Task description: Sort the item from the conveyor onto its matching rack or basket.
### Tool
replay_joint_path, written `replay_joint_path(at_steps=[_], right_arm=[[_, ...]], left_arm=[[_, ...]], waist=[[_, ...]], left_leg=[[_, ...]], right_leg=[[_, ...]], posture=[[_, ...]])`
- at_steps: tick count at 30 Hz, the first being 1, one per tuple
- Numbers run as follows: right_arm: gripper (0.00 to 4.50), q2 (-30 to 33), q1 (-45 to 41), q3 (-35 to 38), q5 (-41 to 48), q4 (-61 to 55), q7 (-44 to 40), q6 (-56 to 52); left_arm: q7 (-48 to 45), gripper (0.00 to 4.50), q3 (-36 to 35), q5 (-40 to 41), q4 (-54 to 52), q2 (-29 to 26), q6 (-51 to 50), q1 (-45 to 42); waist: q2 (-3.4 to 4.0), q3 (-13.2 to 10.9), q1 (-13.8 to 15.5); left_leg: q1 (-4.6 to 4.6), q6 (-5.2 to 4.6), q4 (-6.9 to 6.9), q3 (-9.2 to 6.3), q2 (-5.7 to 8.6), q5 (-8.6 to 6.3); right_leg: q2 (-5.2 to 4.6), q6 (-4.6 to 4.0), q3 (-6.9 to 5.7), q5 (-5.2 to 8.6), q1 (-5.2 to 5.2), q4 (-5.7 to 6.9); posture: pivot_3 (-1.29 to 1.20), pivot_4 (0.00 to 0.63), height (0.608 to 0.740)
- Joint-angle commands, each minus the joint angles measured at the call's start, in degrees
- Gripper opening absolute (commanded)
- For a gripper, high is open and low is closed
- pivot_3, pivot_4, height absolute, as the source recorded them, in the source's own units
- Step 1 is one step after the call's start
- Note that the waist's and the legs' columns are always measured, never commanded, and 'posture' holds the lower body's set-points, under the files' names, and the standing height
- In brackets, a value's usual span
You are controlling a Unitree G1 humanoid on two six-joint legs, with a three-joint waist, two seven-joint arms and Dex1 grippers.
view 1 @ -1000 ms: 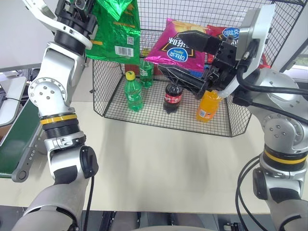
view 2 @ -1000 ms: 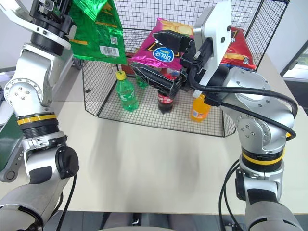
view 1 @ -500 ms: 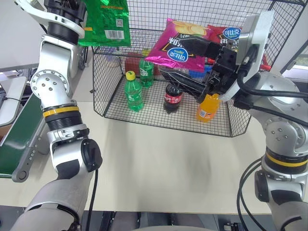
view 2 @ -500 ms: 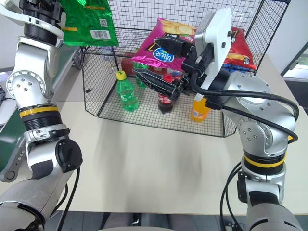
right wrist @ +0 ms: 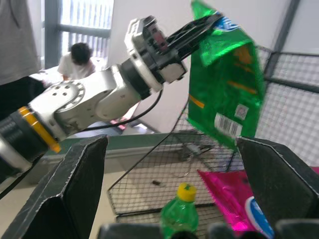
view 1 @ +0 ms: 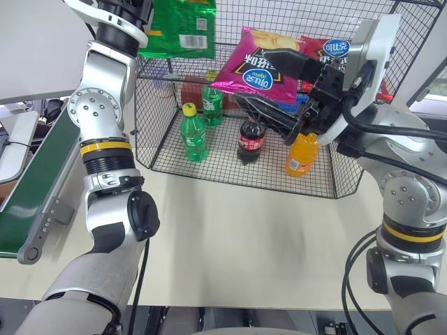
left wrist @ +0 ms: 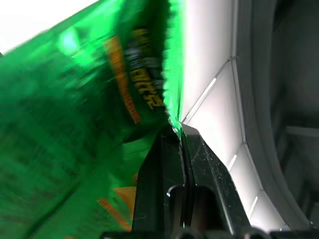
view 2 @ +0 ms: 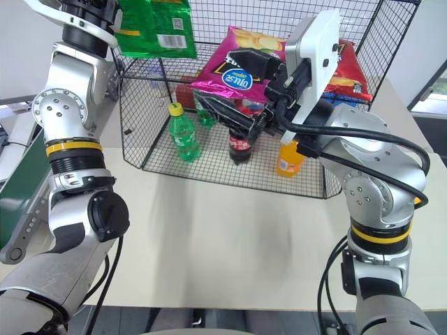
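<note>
A pale worktop (view 1: 244,223) carries a large black wire-mesh cage (view 1: 174,150), with a dark green conveyor (view 1: 31,192) along the robot's left. Inside the cage stand green, dark and orange bottles, with a magenta bag (view 1: 258,66) and a red bag (view 2: 346,70) behind them. The left gripper (right wrist: 207,22), fingers clamped tight, holds the green crisp bag (right wrist: 224,99) high over the cage's left wall. The right gripper (view 1: 276,87) stands wide apart and empty before the cage.

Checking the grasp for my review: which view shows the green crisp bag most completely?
The right wrist view: the whole green crisp bag hangs from the left gripper above the cage. The eye views cut off its top; the left wrist view catches a blurred close-up.
</note>
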State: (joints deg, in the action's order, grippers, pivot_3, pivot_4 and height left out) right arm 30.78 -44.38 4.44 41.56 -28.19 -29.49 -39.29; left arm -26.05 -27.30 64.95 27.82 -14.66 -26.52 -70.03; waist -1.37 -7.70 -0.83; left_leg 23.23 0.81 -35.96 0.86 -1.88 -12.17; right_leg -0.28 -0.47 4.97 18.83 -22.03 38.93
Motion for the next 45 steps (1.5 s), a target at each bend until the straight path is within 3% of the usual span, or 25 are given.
replay_joint_path(at_steps=[1, 6, 11, 19, 31, 45], right_arm=[[4.5, -0.52, -1.31, 2.09, -1.32, -1.45, 1.97, 2.3], [4.5, -0.67, -1.25, 1.86, -1.81, -1.94, 2.95, 1.75], [4.5, -0.65, -1.45, 1.76, -2.05, -1.98, 3.23, 1.31], [4.5, -0.88, -1.89, 1.16, -2.62, -0.91, 2.55, 1.83], [4.5, -0.86, -2.31, 0.57, -4.72, 1.11, 0.64, 2.49], [4.5, -0.82, -2.31, 0.51, -5.9, 1.54, -0.45, 3.02]], left_arm=[[-2.56, 0.01, -0.07, -1.61, 1.41, 0.19, 0.52, -1.71], [-3.88, 0.01, -0.22, -3.32, 2.0, 1.14, 0.02, 1.6], [-0.18, 0.01, 0.07, -2.21, -5.63, 2.89, -3.4, 8.68], [10.68, 0.01, -1.49, 2.52, -19.36, 5.82, -6.33, 16.0], [34.77, 0.01, -0.03, 9.63, -39.03, 14.26, -5.81, 27.42], [47.91, 0.01, 4.65, 13.7, -47.8, 19.86, -1.25, 33.7]], waist=[[0.0, 0.0, 0.02], [0.0, 0.0, -0.02], [0.0, 0.0, -0.11], [0.0, 0.0, 0.15], [0.0, 0.0, 0.22], [0.0, 0.0, 0.45]], left_leg=[[0.01, 0.0, 0.0, 0.0, 0.0, 0.0], [0.02, 0.0, 0.0, 0.0, 0.0, 0.0], [-0.01, -0.01, 0.01, 0.0, -0.03, 0.0], [0.05, -0.02, -0.03, -0.04, -0.03, 0.0], [0.02, -0.02, -0.03, -0.05, -0.04, 0.0], [0.02, -0.01, -0.07, -0.03, 0.02, 0.0]], right_leg=[[0.01, 0.0, -0.01, 0.0, 0.0, 0.0], [0.01, 0.0, -0.01, 0.0, -0.01, 0.0], [0.0, 0.0, 0.02, 0.0, -0.02, 0.03], [-0.1, 0.0, 0.04, -0.01, -0.02, 0.05], [-0.1, 0.0, 0.22, -0.01, 0.01, 0.06], [0.04, 0.0, 0.36, -0.01, 0.05, 0.03]], posture=[[0.0, 0.15, 0.74], [0.0, 0.15, 0.74], [0.0, 0.15, 0.74], [0.0, 0.15, 0.74], [0.0, 0.15, 0.74], [0.0, 0.15, 0.74]])
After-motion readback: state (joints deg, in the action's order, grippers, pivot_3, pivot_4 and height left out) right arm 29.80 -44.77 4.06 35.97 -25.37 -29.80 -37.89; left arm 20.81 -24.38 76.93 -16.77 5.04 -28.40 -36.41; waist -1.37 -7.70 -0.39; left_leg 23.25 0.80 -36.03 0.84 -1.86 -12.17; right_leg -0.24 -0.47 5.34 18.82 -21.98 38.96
